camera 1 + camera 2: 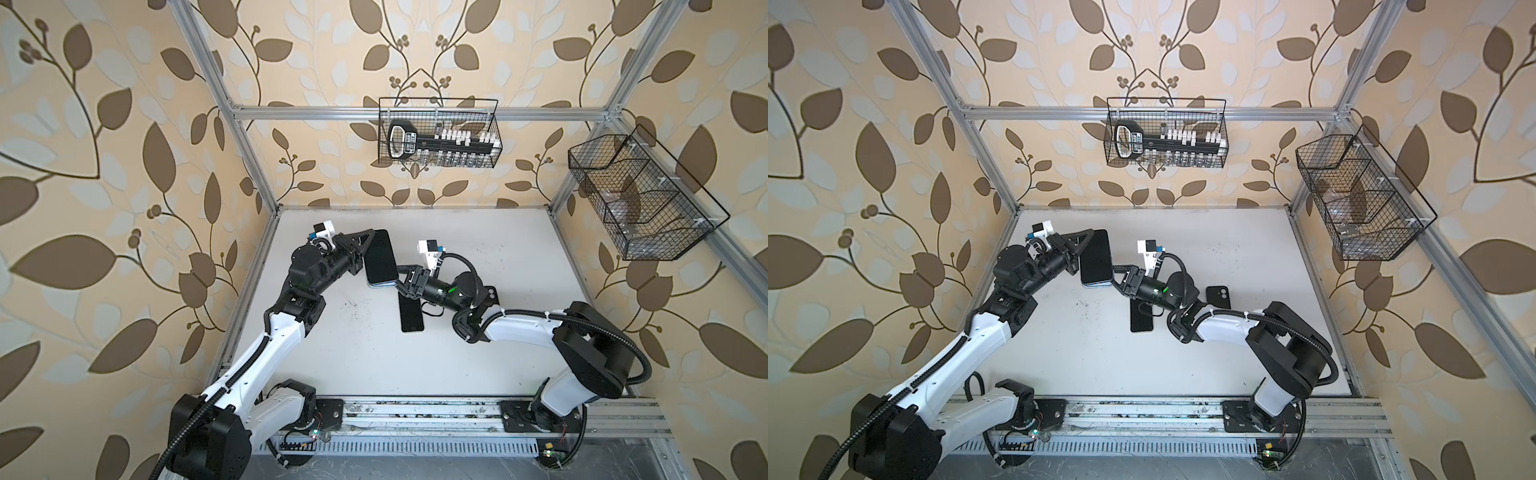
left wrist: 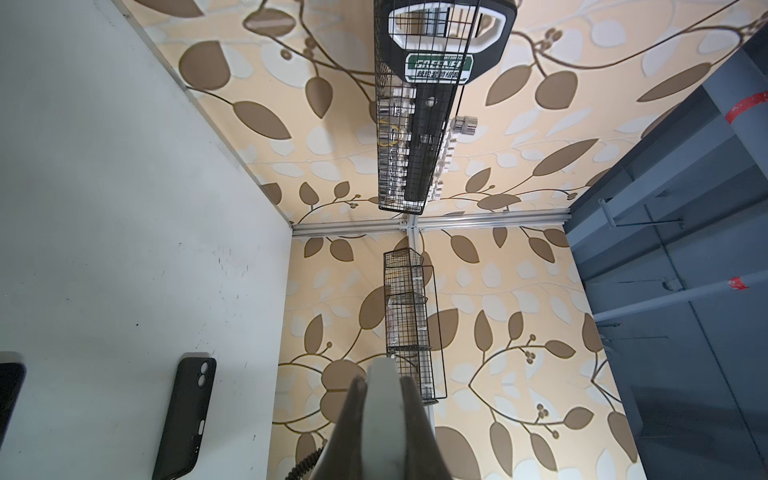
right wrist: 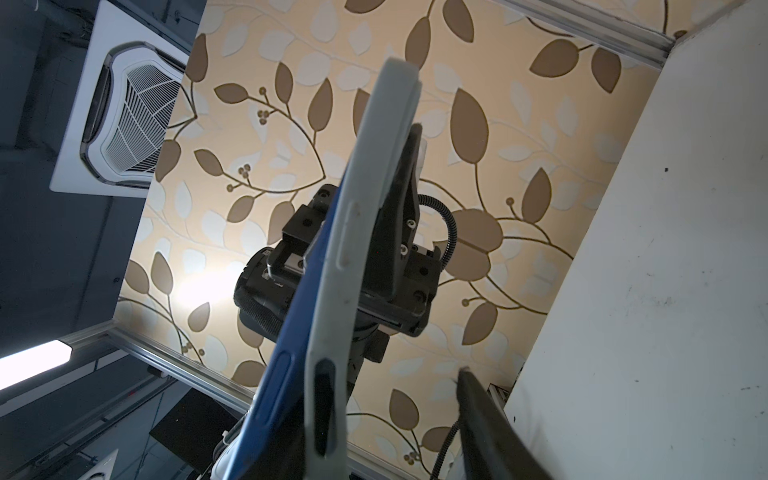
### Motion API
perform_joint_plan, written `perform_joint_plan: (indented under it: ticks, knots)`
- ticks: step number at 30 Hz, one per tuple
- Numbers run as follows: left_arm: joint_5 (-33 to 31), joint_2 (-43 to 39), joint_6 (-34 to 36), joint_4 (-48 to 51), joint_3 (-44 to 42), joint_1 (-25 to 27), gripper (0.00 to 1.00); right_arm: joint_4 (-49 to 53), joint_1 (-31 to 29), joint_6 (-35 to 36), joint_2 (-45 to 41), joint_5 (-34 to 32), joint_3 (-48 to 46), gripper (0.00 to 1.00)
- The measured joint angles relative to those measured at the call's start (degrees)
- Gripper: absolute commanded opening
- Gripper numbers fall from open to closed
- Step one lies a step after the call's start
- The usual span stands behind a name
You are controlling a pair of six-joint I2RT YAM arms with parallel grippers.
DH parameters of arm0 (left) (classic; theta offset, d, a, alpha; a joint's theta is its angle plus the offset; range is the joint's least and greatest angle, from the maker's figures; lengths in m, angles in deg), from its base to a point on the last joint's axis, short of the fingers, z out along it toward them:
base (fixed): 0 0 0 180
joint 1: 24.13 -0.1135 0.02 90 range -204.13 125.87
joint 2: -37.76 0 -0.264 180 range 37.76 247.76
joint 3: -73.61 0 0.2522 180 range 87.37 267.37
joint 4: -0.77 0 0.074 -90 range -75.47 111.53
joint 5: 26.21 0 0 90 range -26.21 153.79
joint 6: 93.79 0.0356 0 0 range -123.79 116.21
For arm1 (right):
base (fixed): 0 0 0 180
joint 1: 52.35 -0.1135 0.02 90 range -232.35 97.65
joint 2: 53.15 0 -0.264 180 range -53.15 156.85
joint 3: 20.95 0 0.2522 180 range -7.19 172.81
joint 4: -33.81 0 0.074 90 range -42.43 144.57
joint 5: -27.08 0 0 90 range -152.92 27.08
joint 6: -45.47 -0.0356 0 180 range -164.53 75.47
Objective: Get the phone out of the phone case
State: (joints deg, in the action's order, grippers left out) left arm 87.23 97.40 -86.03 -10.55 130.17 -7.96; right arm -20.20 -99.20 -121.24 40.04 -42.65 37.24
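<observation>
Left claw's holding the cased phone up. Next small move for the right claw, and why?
Probably close the right claw on the near corner of the pale case: the blue phone already gapes from it there; one finger stands clear.

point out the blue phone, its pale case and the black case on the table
blue phone (image 3: 291, 332): right wrist view, on its side edge
pale case (image 3: 340, 282): right wrist view, on its side wall below the button bumps
black case (image 2: 185, 415): left wrist view, middle of its back
</observation>
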Motion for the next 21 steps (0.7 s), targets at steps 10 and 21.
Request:
perform_joint_plan:
  ticks: [10,21]
  knots:
    - [0.4,1.6,1.7,-1.3,0.1,0.0,0.00,-0.5,-1.3,-2.1,0.0,-3.0,-0.2,0.40]
    - [0.5,3.1,4.5,-1.5,0.1,0.0,0.00,-1.3,-1.8,-5.5,0.0,-5.3,-1.1,0.22]
